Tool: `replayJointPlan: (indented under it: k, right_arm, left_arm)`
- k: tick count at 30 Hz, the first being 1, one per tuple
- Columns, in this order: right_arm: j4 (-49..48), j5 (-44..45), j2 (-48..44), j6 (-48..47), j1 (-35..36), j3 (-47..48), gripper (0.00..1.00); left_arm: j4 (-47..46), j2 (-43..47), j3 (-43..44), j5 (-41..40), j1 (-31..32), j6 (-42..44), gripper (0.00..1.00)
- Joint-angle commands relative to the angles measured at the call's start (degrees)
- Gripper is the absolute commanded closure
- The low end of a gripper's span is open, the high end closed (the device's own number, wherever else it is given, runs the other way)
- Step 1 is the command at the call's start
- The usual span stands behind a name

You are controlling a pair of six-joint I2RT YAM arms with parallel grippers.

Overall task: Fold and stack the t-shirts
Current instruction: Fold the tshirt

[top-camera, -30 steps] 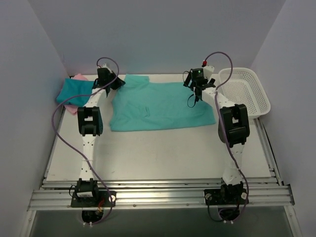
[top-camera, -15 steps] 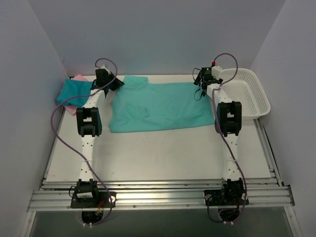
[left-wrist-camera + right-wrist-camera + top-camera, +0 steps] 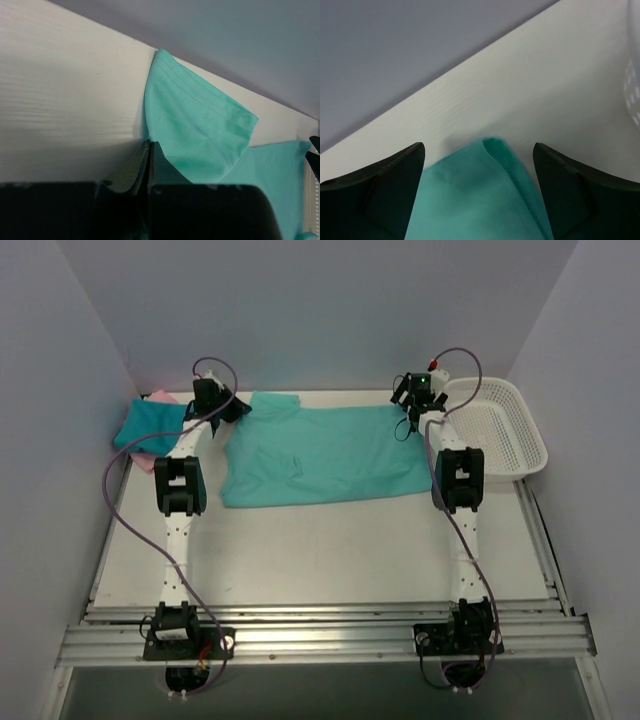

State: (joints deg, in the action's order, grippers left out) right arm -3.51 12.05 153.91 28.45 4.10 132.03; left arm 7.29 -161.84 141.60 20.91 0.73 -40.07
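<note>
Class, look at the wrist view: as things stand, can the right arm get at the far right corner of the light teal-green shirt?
Probably yes. The right gripper is open, its jaws either side of the corner of the light teal-green shirt, with nothing over it; the basket sits aside.

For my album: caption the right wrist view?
Right gripper, open, poised over a corner of the light teal-green cotton t-shirt on the white table.

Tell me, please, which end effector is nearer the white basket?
Right. The right end effector hovers open at the teal-green shirt, beside the basket; the left end effector pinches that shirt's opposite end.
</note>
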Motion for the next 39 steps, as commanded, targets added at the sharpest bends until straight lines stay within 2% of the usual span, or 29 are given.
replayJointPlan:
  k: [1, 3, 6, 7, 9, 10, 15, 19, 25, 31, 39]
  right_arm:
    - [-0.3, -4.0, 3.1, 2.1, 0.4, 2.4, 0.16]
    - [0.0, -4.7, 4.7, 2.5, 0.6, 4.5, 0.23]
    - [-0.1, -5.8, 5.7, 3.0, 0.8, 5.2, 0.40]
    - [-0.2, -5.9, 5.8, 3.1, 0.8, 5.1, 0.52]
    - [-0.2, -5.9, 5.7, 3.1, 0.7, 4.7, 0.57]
    - [-0.2, -6.0, 5.6, 3.1, 0.6, 4.1, 0.62]
    - [-2.0, -5.7, 3.7, 3.1, 0.3, 0.4, 0.75]
    - [-2.1, -5.0, 2.9, 3.1, 0.2, -0.7, 1.00]
    - [-2.3, -4.8, 1.3, 2.3, -0.2, -1.2, 1.00]
    - [-2.4, -6.1, -1.3, 2.5, -0.8, -0.8, 1.00]
    - [-2.6, -8.1, -6.6, 2.6, -0.1, -2.6, 1.00]
  left_arm:
    - [0.5, -0.8, 0.5, 0.5, -0.5, 0.5, 0.98]
    - [0.6, -1.0, 0.7, 0.8, -0.5, 0.5, 0.98]
    - [0.7, -1.2, 0.8, 0.8, -0.5, 0.3, 0.98]
    - [0.7, -1.1, 0.8, 0.9, -0.5, 0.3, 0.98]
    - [0.7, -1.1, 0.8, 1.0, -0.5, 0.3, 0.98]
    - [0.7, -1.1, 0.8, 1.1, -0.5, 0.3, 0.98]
    - [0.6, -1.1, 0.8, 1.2, -0.5, 0.3, 0.98]
    - [0.4, -1.1, 0.8, 1.1, -0.5, 0.4, 0.98]
    - [-6.3, 3.0, -6.0, -0.4, -0.2, 1.5, 0.98]
    - [-2.1, 1.4, 3.7, 1.5, 0.0, 2.9, 0.98]
    - [-1.6, 7.6, 3.2, 2.1, 0.6, 6.3, 0.98]
